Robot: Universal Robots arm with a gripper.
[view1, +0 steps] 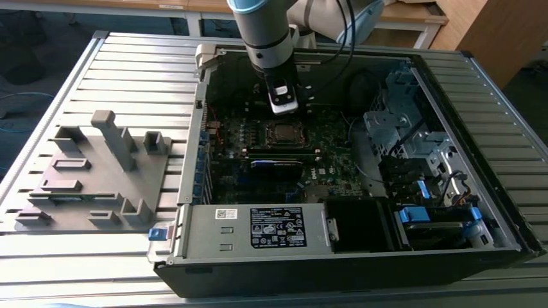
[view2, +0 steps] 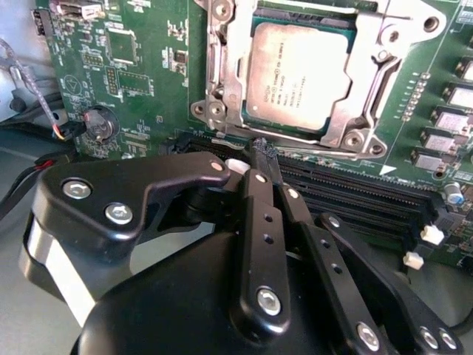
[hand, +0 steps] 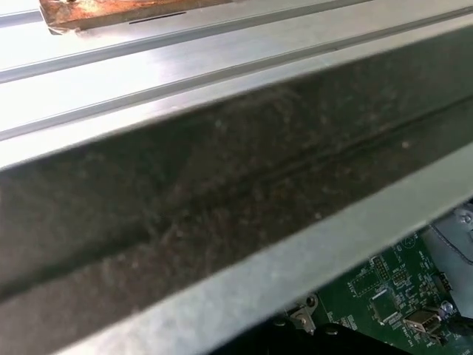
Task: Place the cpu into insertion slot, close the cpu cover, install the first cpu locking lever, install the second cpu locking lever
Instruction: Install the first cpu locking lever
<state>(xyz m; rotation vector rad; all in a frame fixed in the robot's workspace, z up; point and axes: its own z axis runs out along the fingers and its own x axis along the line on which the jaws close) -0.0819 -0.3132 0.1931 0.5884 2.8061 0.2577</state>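
- the small flat square cpu [view2: 297, 78] with its dull silver-grey metal top is seen seated in the square insertion slot [view1: 283, 133] on the green motherboard [view2: 148, 81].
- the shiny silver metal cpu cover [view2: 369, 66] is laid down around the chip as a frame; whether the locking levers are latched cannot be told.
- the black gripper [view2: 262, 159] is held just beside the socket, on the side of the long black memory slots [view2: 355, 196].
- its fingers [view2: 255, 192] are seen drawn narrowly together, tips nearly meeting, nothing gripped.
- the cpu lies straight ahead of the fingertips, close by but untouched.
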